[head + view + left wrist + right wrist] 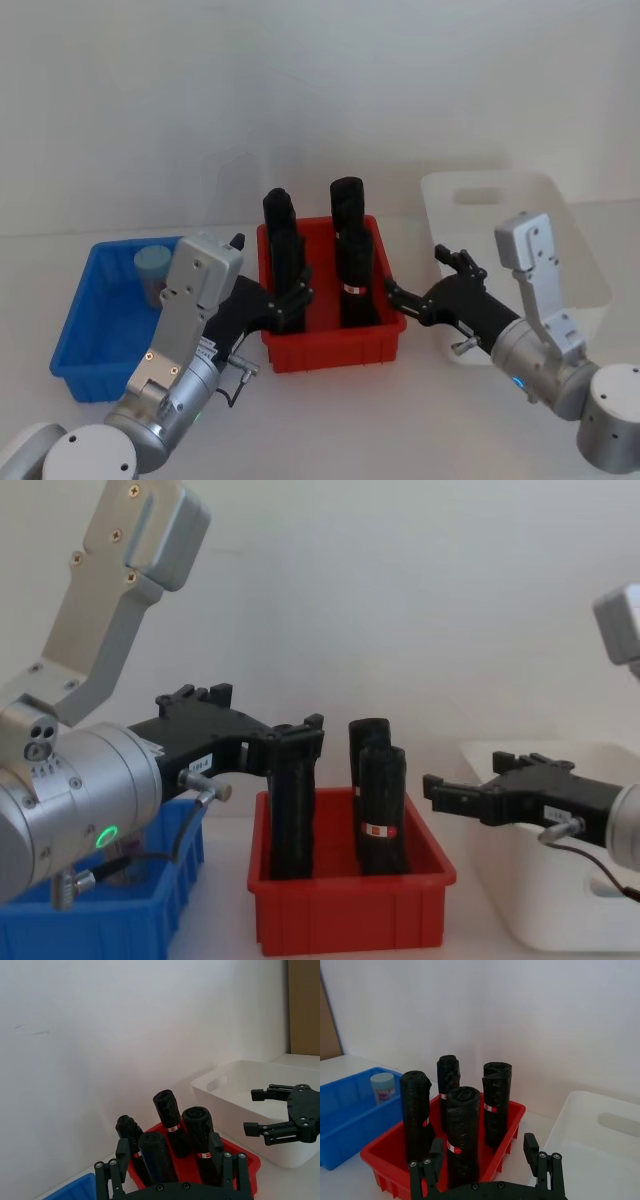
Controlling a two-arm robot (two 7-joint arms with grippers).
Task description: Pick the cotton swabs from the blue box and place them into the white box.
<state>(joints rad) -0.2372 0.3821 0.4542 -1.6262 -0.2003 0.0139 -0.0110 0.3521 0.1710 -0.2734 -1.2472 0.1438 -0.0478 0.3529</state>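
One jar of cotton swabs (153,270) with a light blue lid stands in the far part of the blue box (95,330) on the left; the right wrist view shows the jar (383,1086) inside the blue box (345,1120). The white box (520,230) stands on the right. My left gripper (292,298) hovers open at the red bin's left front corner, to the right of the blue box. My right gripper (420,278) hangs open between the red bin and the white box. Both grippers hold nothing.
A red bin (335,340) with several tall black rolls (355,270) stands in the middle between the two boxes. In the chest view the left gripper (295,742) and right gripper (440,788) flank the rolls above the red bin (350,910). A white wall runs behind.
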